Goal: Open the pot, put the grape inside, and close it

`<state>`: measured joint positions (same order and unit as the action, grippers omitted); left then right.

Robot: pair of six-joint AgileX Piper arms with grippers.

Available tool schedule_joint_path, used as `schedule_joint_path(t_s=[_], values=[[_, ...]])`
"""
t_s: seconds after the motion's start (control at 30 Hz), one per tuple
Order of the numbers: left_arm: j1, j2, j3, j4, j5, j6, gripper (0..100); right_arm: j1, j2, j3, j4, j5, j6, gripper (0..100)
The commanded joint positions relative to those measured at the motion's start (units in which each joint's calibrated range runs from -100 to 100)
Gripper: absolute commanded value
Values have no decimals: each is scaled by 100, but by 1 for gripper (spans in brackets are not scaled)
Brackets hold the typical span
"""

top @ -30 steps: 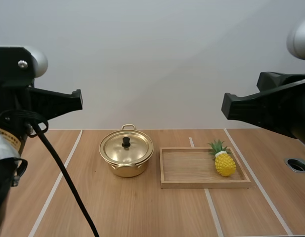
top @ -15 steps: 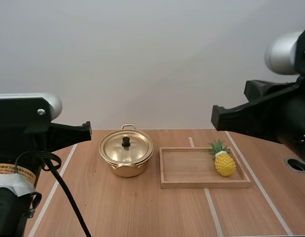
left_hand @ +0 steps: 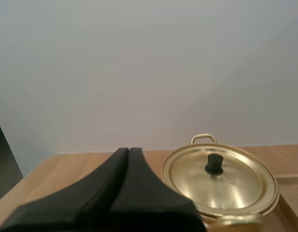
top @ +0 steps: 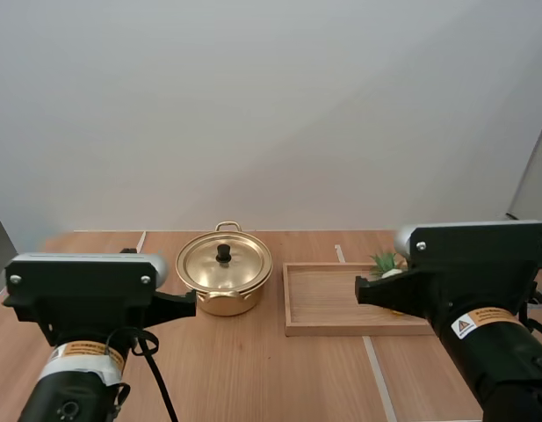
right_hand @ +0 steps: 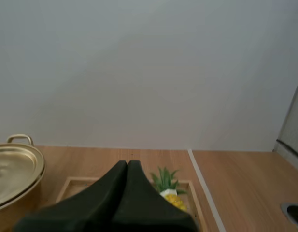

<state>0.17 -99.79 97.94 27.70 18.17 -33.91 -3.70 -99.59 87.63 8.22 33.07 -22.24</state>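
Note:
A golden pot stands on the wooden table with its lid on, black knob upright. To its right lies a wooden tray holding a yellow toy pineapple at its far right end; I see no grapes. In the high view my right arm hides most of the pineapple, leaving its green leaves. My left gripper is shut on nothing, short of the pot and to its left. My right gripper is shut on nothing, on the near side of the tray.
My left arm fills the near left of the table. White tape lines run across the wood. A dark round hole sits in the table right of the tray.
Both arms have dropped lower over the table's near side. The right arm now covers most of the pineapple. Pot and tray have not moved.

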Motion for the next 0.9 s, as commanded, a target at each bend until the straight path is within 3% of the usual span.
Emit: schedule_joint_path(t_s=[0.0,0.23,0.37,0.57,0.63,0.87], values=[[-20,-21,206,20,-8,8,0,-22,-41,408,42,-194,-53,1],[-20,-21,206,-104,348,8,0,-22,-41,816,42,67,-22,1],[-20,-21,206,-207,1479,8,0,-22,-41,832,152,359,-12,1],[-20,-21,206,540,2355,8,0,-22,-41,832,166,359,-12,1],[-20,-21,206,556,2052,8,0,-22,-41,832,166,359,-12,1],[-20,-21,206,308,-1298,-65,0,-22,-41,832,166,359,-12,1]])
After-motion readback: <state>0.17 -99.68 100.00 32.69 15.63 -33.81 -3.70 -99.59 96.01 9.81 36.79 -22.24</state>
